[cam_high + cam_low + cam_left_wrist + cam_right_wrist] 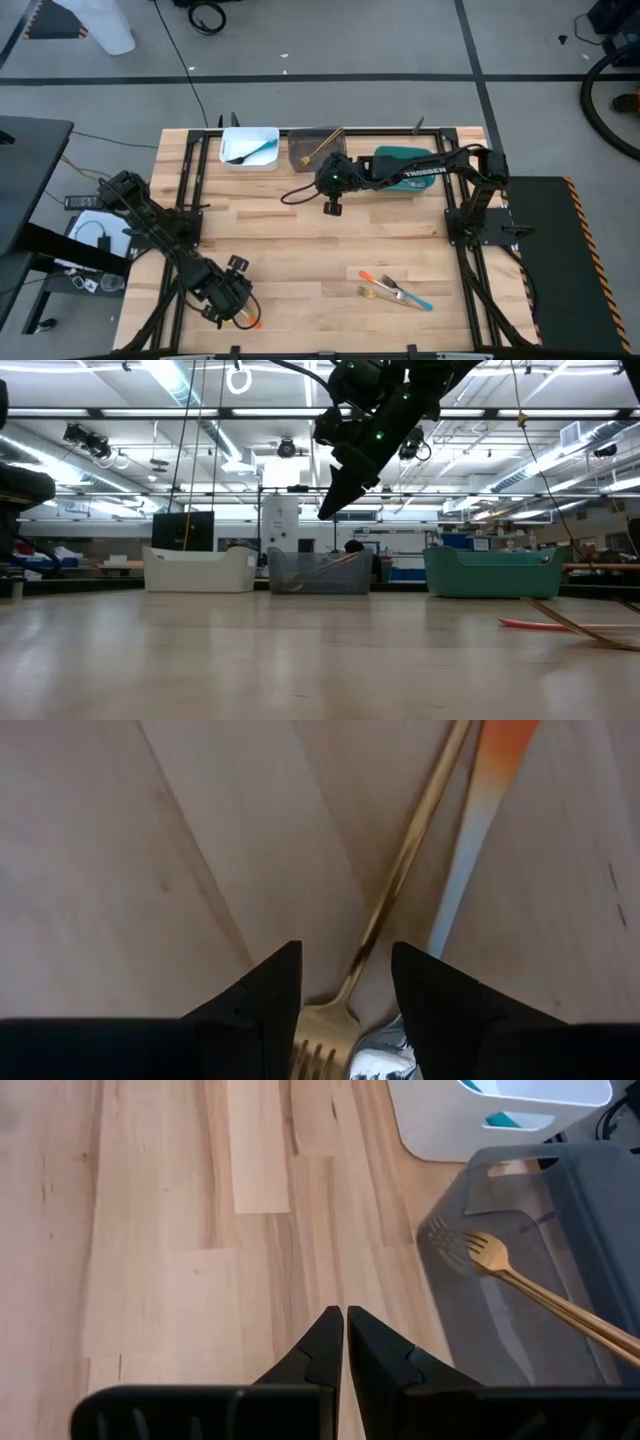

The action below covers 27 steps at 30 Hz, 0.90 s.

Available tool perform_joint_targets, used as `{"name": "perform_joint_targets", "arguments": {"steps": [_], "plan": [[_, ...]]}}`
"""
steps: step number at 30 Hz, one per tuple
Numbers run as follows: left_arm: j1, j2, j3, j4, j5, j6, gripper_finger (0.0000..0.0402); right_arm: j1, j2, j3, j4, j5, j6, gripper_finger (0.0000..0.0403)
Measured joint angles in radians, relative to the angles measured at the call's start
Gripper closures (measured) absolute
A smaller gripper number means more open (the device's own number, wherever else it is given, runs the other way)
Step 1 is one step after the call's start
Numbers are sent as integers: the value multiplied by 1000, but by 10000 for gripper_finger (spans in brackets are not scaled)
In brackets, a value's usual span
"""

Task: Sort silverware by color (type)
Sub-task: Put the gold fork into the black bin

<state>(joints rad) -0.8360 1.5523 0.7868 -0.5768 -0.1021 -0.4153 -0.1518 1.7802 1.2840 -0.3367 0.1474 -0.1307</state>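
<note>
Pinching two utensils at once is risked: between the spread jaws of the left gripper (345, 995) a golden fork (400, 870) lies touching an orange-handled piece (480, 820). The right gripper (345, 1342), pressed together, hangs beside the grey bin (560, 1260).

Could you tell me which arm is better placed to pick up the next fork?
Left: its open gripper already straddles a gold fork on the table. The right gripper, shut and empty, hangs beside the grey bin.

Open tabletop (300, 250) mid; bins (315, 150) along far edge.
</note>
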Motion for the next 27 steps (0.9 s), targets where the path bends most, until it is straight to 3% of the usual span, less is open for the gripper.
{"name": "perform_joint_targets", "arguments": {"steps": [14,27], "plan": [[3,0,-2,-65,-41,-26,237,0,0,0,2,0,-2,373],[37,0,-2,-59,-158,-98,238,1,0,0,3,-10,0,373]]}}
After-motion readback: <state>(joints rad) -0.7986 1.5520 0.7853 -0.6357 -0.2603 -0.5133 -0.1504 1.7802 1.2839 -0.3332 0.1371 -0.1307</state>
